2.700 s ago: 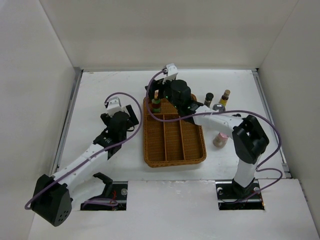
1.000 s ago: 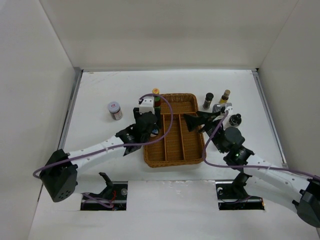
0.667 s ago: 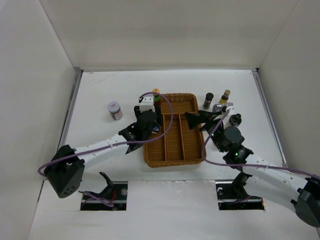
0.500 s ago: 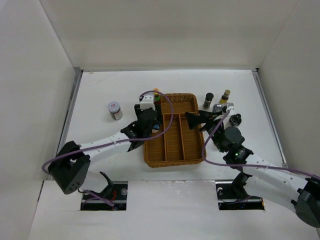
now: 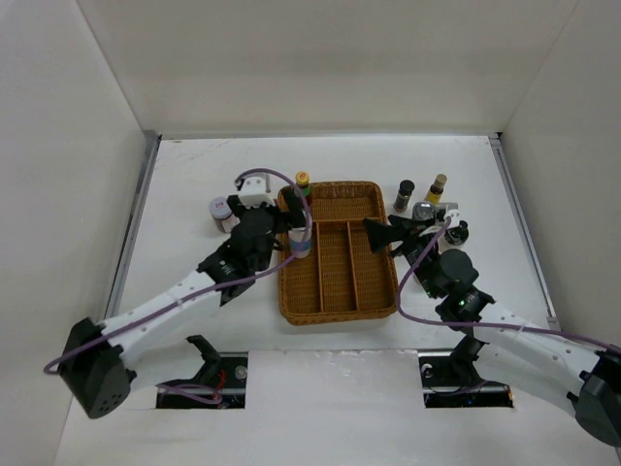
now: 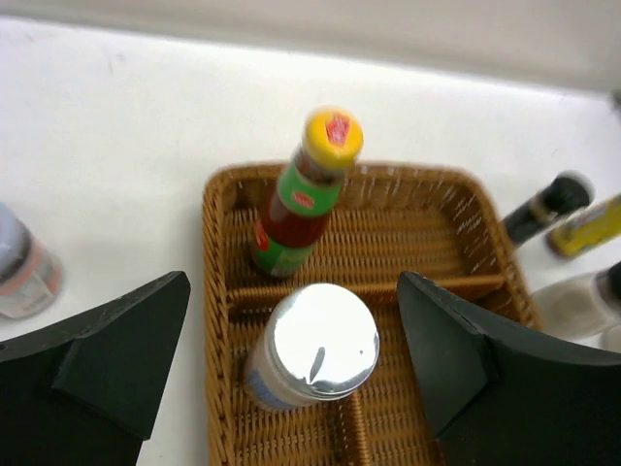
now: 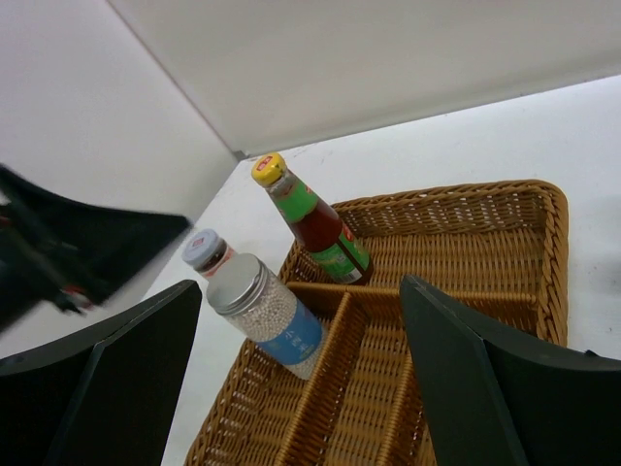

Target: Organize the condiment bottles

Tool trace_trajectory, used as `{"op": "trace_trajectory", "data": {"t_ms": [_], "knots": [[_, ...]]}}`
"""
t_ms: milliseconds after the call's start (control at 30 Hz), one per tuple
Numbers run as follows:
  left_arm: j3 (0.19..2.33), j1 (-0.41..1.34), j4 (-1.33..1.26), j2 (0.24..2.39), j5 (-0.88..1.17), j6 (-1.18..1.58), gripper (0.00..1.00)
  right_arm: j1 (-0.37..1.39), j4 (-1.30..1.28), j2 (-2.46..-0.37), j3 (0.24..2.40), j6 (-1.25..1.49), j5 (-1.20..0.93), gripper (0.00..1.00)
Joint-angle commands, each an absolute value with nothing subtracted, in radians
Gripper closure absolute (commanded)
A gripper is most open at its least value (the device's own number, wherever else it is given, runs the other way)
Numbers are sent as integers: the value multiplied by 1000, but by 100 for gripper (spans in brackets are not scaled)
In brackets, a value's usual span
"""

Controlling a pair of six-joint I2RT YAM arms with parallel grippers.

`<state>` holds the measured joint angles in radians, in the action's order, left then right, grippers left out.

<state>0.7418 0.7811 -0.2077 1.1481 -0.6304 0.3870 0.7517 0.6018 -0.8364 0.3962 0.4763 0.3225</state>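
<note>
The white table point(image 5: 194, 165) carries a brown wicker tray point(image 5: 338, 316) at its middle, split by dividers into one crosswise compartment at the far end and three long ones running toward the arms. Two of the condiment bottles are in it. The red-green bottle with yellow cap point(image 6: 303, 199) stands in the left corner of the far crosswise compartment. The white bottle with blue band point(image 6: 310, 354), topped by a silver lid, sits at the far end of the left long compartment, just beside the cross divider. The left gripper point(image 6: 293, 286) hangs over that white bottle with its jaws spread wide, one finger on each side and a clear gap to the bottle, so it grips nothing. The right gripper point(image 7: 301, 284) hovers by the tray's right edge, jaws likewise apart and empty. The middle and right long compartments hold nothing. On the table just right of the tray stand a dark bottle with black cap point(image 5: 405, 194), a yellow bottle point(image 5: 437, 187), a silver-capped jar point(image 5: 424, 211) and a small dark-capped jar point(image 5: 458, 231). Left of the tray, a short pale jar point(image 5: 221, 212) stands by the left arm.
</note>
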Motion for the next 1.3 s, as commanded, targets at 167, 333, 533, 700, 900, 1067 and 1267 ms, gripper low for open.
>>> {"op": "trace_trajectory", "data": {"t_ms": [167, 333, 533, 700, 900, 1067, 1267], "knots": [[698, 563, 6, 956, -700, 468, 9, 748, 654, -811, 393, 489, 331, 10], [735, 335, 34, 1138, -551, 511, 10, 748, 653, -813, 391, 489, 331, 9], [807, 256, -63, 1328, -526, 508, 10, 754, 660, -845, 399, 489, 327, 9], [874, 205, -95, 1457, -503, 497, 10, 771, 661, -862, 405, 489, 316, 9], [907, 173, -133, 1532, -480, 489, 14, 771, 663, -873, 408, 488, 313, 9], [893, 182, -143, 1563, -477, 495, 19, 771, 661, -868, 408, 491, 305, 9], [867, 191, -138, 1519, -482, 500, 45, 771, 661, -867, 405, 494, 305, 8]]}}
